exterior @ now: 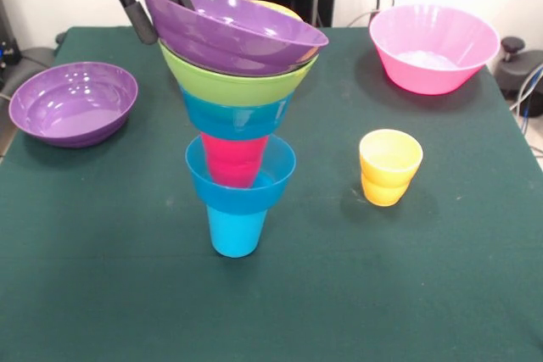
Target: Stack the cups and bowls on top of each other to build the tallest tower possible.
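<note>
The tower stands mid-table: blue cup (pixel 235 233) lowest, then a small blue bowl (pixel 242 184), the red cup (pixel 232 160), a second blue bowl (pixel 236 116) and the lime green bowl (pixel 246 85). A sliver of the orange bowl (pixel 277 8) shows behind the top. A purple bowl (pixel 229 31) lies tilted on top, its left rim raised. My gripper (pixel 167 19) is at that raised rim, one finger (pixel 138 14) outside the wall and one inside, shut on it. The yellow cup (pixel 389 167) stands alone to the right.
A second purple bowl (pixel 73 102) sits at the left edge of the green table (pixel 407 294). The pink bowl (pixel 433 47) sits at the far right. Cables and dark equipment lie beyond the table's right and left edges.
</note>
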`<state>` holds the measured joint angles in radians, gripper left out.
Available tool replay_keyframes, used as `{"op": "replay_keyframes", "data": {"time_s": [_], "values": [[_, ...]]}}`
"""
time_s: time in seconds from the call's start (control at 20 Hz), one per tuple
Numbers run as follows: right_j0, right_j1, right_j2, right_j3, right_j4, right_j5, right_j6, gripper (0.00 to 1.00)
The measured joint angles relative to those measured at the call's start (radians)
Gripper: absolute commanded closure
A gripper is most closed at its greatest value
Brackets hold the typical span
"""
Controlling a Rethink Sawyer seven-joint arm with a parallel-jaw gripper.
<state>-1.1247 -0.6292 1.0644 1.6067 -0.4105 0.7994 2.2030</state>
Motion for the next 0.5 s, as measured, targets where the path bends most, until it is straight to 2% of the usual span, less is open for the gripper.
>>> {"op": "replay_keyframes", "data": {"time_s": [0.5], "values": [[0.021,0.03,0.0,-0.006,-0.014,-0.007,0.0,0.0]]}}
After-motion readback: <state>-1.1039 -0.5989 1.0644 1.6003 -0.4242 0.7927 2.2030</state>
